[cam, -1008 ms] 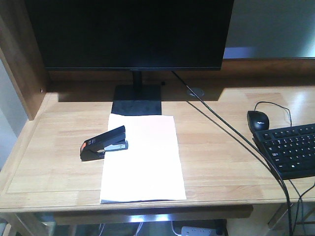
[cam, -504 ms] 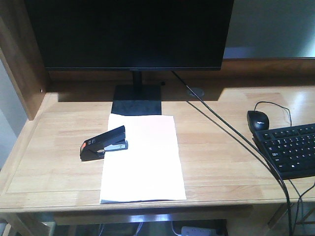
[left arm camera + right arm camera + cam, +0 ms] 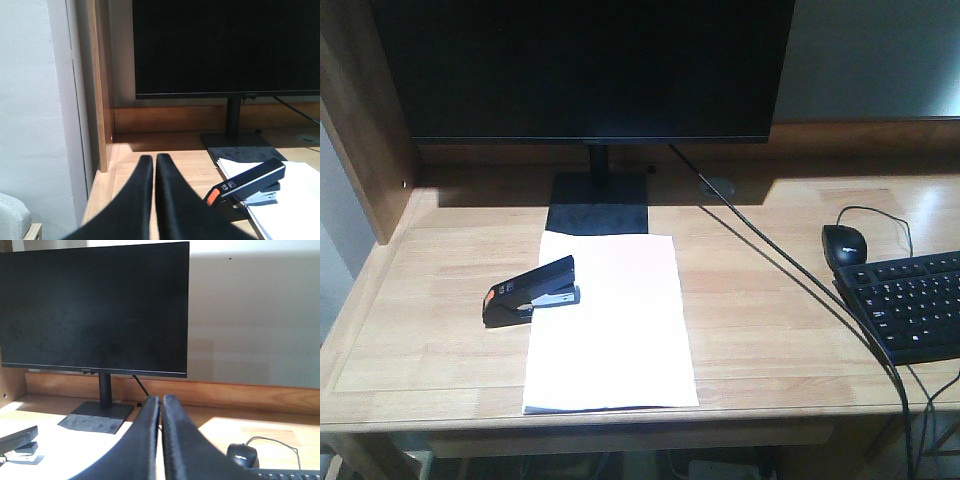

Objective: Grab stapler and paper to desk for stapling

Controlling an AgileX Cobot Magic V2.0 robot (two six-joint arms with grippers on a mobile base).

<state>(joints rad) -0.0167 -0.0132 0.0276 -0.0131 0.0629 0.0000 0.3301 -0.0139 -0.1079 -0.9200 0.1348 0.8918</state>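
The black stapler (image 3: 532, 291) with its orange rear patch lies on the desk (image 3: 770, 300), its silver front resting on the left edge of the white paper (image 3: 610, 325). The sheet lies flat in front of the monitor stand. In the left wrist view my left gripper (image 3: 154, 159) is shut and holds nothing, in front of the desk's left part, with the stapler (image 3: 247, 184) to its right. My right gripper (image 3: 160, 399) is shut too, with nothing in it, back from the paper (image 3: 75, 450); the stapler (image 3: 17, 440) shows at that view's far left. Neither gripper appears in the front view.
A black monitor (image 3: 585, 70) on a stand (image 3: 598, 200) fills the back of the desk. A black mouse (image 3: 844, 245) and keyboard (image 3: 915, 305) sit at the right, with cables (image 3: 790, 280) running across. A wooden side panel (image 3: 365, 140) walls the left.
Stapler and paper stay put. The bright floor items under the desk's front edge have grown darker, but the front view has not shifted.
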